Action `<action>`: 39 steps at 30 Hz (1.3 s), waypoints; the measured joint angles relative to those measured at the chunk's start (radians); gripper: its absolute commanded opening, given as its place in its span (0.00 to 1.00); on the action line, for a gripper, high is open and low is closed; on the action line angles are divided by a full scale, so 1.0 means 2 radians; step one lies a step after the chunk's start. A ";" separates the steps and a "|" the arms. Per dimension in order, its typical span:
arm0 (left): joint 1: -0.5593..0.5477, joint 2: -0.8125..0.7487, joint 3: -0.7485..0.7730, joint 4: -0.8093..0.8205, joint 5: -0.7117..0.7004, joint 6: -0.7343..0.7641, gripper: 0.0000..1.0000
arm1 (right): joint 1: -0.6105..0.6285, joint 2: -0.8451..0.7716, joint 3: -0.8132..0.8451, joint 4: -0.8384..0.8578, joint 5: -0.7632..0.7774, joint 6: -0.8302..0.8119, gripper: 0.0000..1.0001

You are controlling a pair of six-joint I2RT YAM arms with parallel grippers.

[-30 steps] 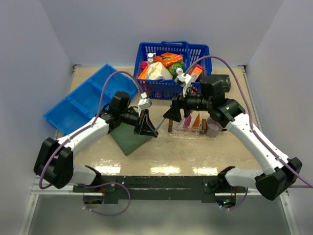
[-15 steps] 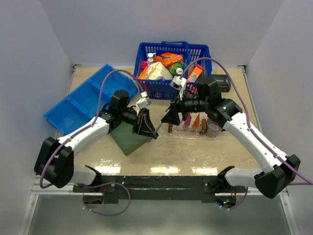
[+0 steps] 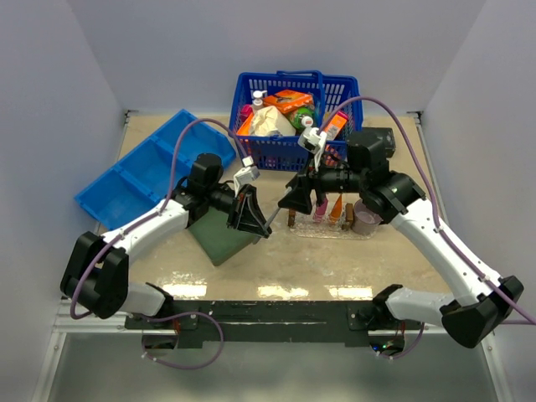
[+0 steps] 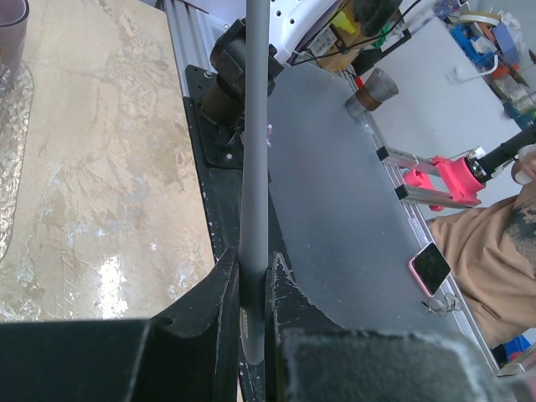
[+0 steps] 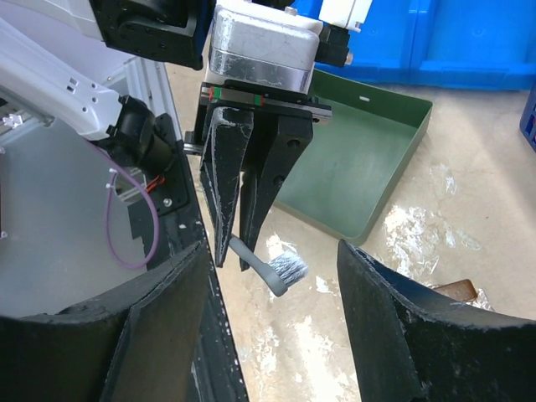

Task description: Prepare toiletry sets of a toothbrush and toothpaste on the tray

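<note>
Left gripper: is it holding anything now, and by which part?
Yes: the left gripper pinches a grey toothbrush by the handle's tail end, with the bristles sticking out free.

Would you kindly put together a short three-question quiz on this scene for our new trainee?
1. True or false: the left gripper is shut on the grey toothbrush.
2. The right gripper is: A open; B shut on the toothbrush; C shut on a tube.
3. Fill in: the toothpaste tubes on the tray are pink and ____.
Key: 1 true; 2 A; 3 orange.
</note>
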State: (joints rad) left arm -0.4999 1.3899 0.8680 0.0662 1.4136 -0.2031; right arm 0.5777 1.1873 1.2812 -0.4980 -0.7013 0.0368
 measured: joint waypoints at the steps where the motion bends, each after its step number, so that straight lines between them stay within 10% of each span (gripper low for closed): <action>1: 0.000 0.000 0.000 0.000 0.000 0.000 0.00 | 0.000 0.000 0.000 0.001 -0.001 0.000 0.64; 39: 0.000 0.001 -0.002 0.011 0.005 -0.004 0.00 | 0.000 0.011 0.000 0.026 -0.038 0.004 0.18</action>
State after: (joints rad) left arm -0.4999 1.3918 0.8650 0.0887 1.4227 -0.2104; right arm 0.5770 1.2091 1.2812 -0.4458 -0.7780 0.0448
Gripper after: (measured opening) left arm 0.136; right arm 0.265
